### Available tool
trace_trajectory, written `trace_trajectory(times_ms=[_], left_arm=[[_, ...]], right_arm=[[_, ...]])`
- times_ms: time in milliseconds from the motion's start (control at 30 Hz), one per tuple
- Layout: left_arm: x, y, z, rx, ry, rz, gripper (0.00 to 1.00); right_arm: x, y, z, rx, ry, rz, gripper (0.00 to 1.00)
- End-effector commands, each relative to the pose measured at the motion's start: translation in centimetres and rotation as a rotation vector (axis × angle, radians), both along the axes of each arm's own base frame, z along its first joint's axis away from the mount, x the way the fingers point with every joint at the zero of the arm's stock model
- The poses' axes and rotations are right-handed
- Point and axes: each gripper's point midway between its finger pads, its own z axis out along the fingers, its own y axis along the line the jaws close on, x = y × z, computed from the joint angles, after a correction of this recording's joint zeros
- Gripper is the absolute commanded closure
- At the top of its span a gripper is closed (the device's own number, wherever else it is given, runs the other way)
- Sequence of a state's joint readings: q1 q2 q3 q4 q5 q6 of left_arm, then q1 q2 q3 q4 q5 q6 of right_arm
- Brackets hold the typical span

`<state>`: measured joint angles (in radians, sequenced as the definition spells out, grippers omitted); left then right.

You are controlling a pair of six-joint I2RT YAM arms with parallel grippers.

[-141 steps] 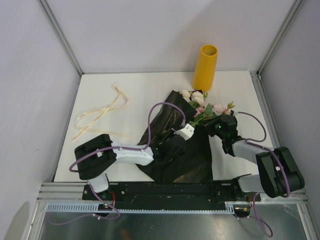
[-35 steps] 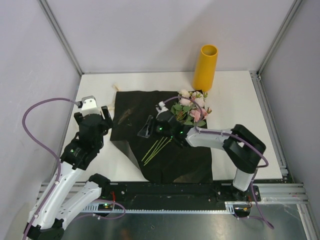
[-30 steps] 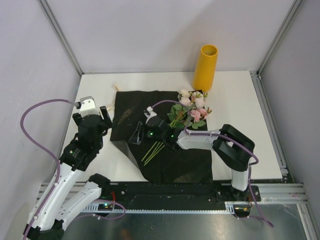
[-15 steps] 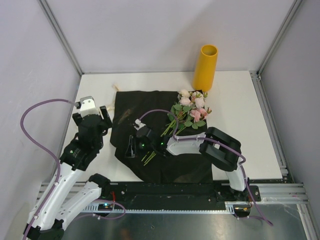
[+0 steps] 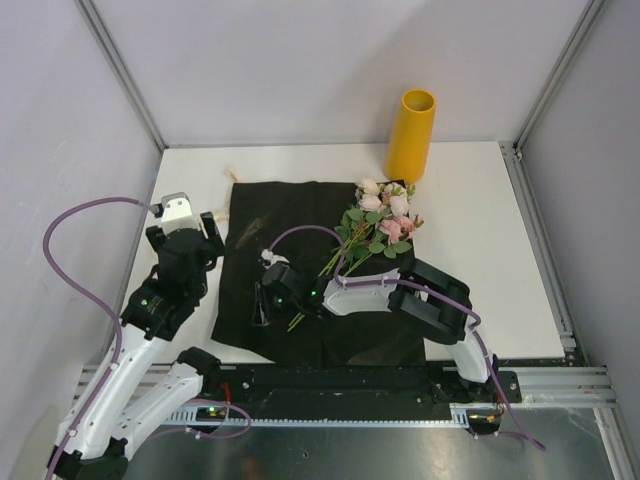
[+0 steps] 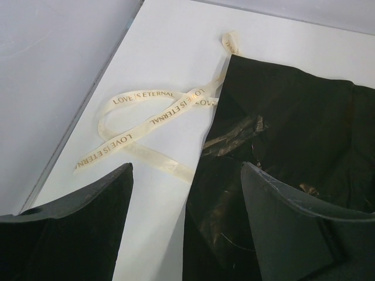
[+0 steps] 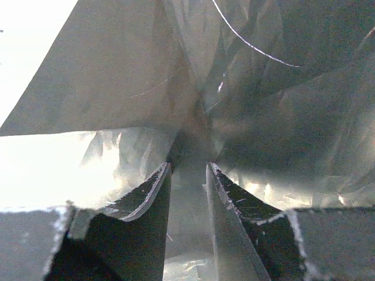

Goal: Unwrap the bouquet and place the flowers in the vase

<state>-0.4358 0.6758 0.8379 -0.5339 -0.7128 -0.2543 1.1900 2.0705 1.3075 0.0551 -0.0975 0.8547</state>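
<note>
Your right tool sits low on the black wrapping sheet, toward its 7 o'clock corner, fingers nearly together astride a crease; I cannot tell if it grasps. Your left tool hangs released at 9 o'clock. The flowers lie at the sheet's 2 o'clock corner, with the vase upright just beyond.

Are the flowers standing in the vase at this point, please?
No, the flowers lie on the black sheet on the table, outside the vase.
</note>
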Motion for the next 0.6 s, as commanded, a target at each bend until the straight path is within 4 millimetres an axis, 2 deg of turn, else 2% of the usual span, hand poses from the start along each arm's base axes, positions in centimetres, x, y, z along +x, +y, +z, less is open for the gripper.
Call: trace_trajectory(times_ms=[0, 133, 367, 567], left_arm=[[0.2, 0.3, 0.7, -0.012, -0.038, 0.026, 0.21], [0.3, 0.2, 0.7, -0.008, -0.034, 0.022, 0.21], [0.3, 0.1, 0.7, -0.013, -0.036, 0.017, 0.21], [0.3, 0.0, 0.7, -0.017, -0.036, 0.006, 0.21]], right_arm=[[0.0, 1.2, -0.2, 0.002, -0.024, 0.035, 0.65], [-0.4, 1.6, -0.9, 0.006, 0.005, 0.051, 0.65], [-0.7, 3.3, 1.3, 0.066, -0.008, 0.106, 0.65], [-1.5, 3.2, -0.2, 0.038, 0.025, 0.123, 0.66]])
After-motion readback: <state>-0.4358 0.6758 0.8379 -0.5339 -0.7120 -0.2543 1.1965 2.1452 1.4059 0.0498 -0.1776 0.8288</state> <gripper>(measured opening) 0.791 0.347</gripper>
